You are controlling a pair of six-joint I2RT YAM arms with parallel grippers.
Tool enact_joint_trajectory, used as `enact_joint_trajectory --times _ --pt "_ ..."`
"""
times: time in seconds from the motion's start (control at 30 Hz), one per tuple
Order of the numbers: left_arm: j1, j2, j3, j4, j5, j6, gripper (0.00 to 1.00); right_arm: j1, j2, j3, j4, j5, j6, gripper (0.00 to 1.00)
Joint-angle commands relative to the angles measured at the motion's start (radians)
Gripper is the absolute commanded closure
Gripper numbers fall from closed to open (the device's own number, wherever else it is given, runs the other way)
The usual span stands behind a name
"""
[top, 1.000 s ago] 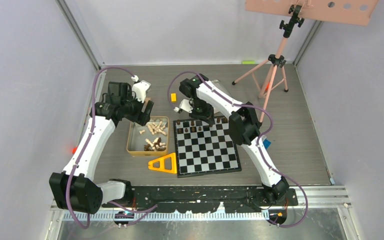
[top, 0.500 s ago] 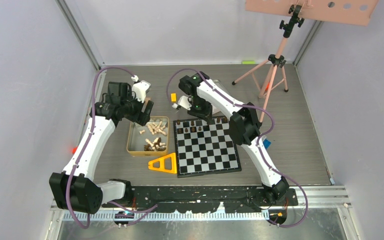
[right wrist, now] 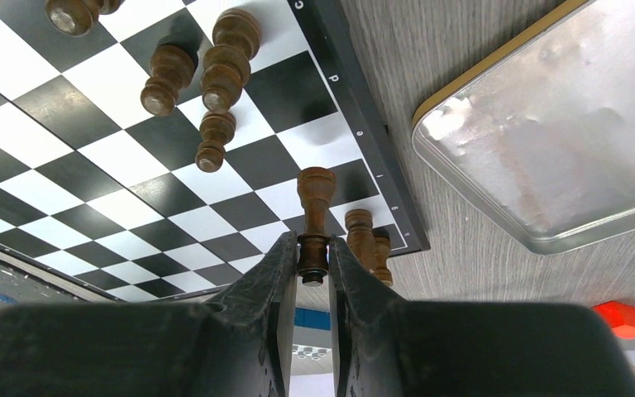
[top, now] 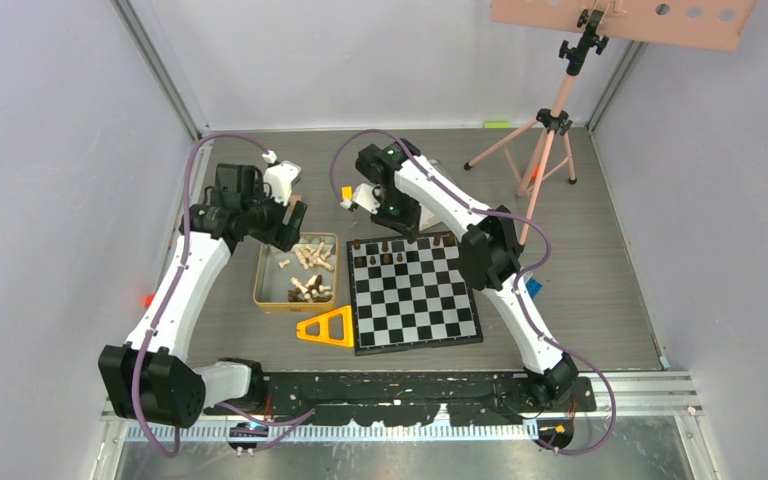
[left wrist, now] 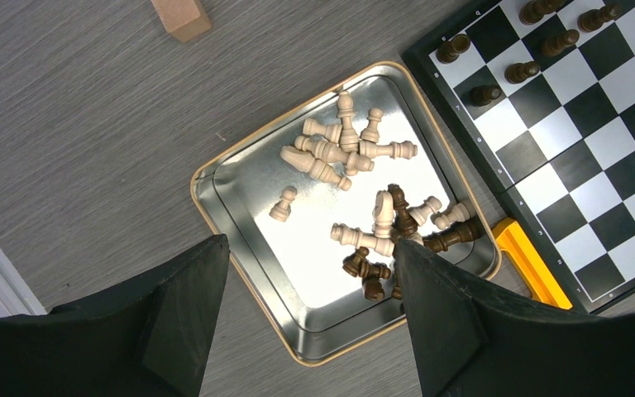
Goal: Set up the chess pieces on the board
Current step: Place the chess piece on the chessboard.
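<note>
Left gripper (left wrist: 310,248), jaws spread, hangs over tin (left wrist: 236,194) holding chess pieces (left wrist: 339,153).

A grey wood-grain table (top: 600,280) carries everything. The black-and-white board (top: 415,295) lies flat near its middle. Just beside the board's left edge sits a gold-rimmed tin (top: 260,270), and at the board's near-left corner a yellow triangle (top: 322,338). Beyond the board's far-left corner lie a small yellow block (top: 346,193) and a wooden block (left wrist: 181,16). A silver lid (right wrist: 562,149) lies just past the board's far edge. A pink tripod (top: 550,130) stands far right of the board.
</note>
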Motion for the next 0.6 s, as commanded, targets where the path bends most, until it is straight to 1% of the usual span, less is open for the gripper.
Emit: enact_joint_trajectory --times 0.0,0.57 --pt "0.010 -0.034 0.005 0.008 0.016 0.014 0.23 0.000 0.003 0.046 0.006 -0.014 0.009 0.94" --pt "0.011 -0.036 0.000 0.009 0.017 0.015 0.23 0.000 0.039 0.038 0.002 -0.016 0.004 0.91"
